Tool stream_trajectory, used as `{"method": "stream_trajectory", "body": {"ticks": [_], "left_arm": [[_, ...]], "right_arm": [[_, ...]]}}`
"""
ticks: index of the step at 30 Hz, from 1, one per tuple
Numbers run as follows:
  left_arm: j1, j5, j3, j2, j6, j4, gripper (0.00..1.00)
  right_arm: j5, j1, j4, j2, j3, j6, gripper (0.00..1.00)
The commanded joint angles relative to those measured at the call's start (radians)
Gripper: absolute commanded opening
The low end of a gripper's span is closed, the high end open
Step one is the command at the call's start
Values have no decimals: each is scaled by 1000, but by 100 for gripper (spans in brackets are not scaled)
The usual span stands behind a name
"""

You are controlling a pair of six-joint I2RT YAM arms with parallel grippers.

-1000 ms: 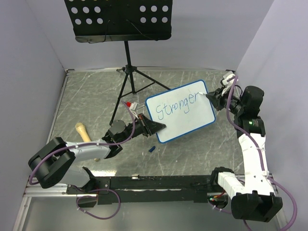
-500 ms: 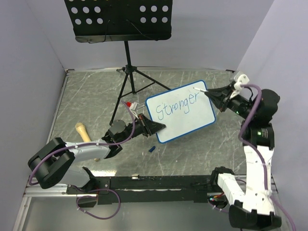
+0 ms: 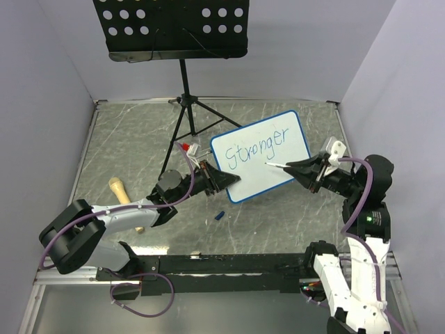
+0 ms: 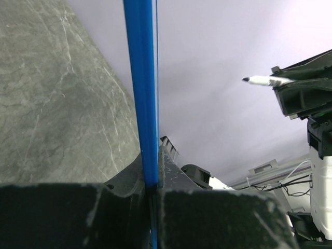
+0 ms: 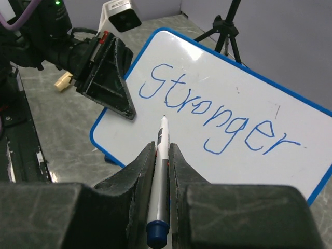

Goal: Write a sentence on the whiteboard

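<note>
The whiteboard [image 3: 278, 161], white with a blue frame, is held tilted above the table. My left gripper [image 3: 224, 178] is shut on its lower left edge; the blue frame [image 4: 141, 93] runs between its jaws in the left wrist view. Blue lettering [image 3: 256, 150] reads "Stronger" in one slanted line, also shown in the right wrist view [image 5: 212, 119]. My right gripper [image 3: 300, 169] is shut on a white marker [image 5: 163, 171] with a blue end. The marker tip [image 3: 268, 165] points at the blank board area below the word.
A black perforated music-stand tray [image 3: 172, 28] on a tripod [image 3: 185, 111] stands at the back. A wooden-coloured object [image 3: 119, 191] lies at left. A small blue cap [image 3: 218, 216] lies on the table below the board. Walls close in on both sides.
My right arm has swung from the board's upper right corner slightly up and toward the front. The marker tip now sits below the word. The board has shifted slightly.
</note>
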Motion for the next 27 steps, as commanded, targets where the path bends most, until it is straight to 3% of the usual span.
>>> {"method": "stream_trajectory", "body": {"ticks": [1, 27], "left_arm": [[3, 18, 61, -26, -8, 185, 1], [3, 18, 52, 3, -35, 239, 1]], "right_arm": [[-27, 12, 9, -8, -41, -18, 0], [24, 46, -14, 21, -60, -109, 0]]}}
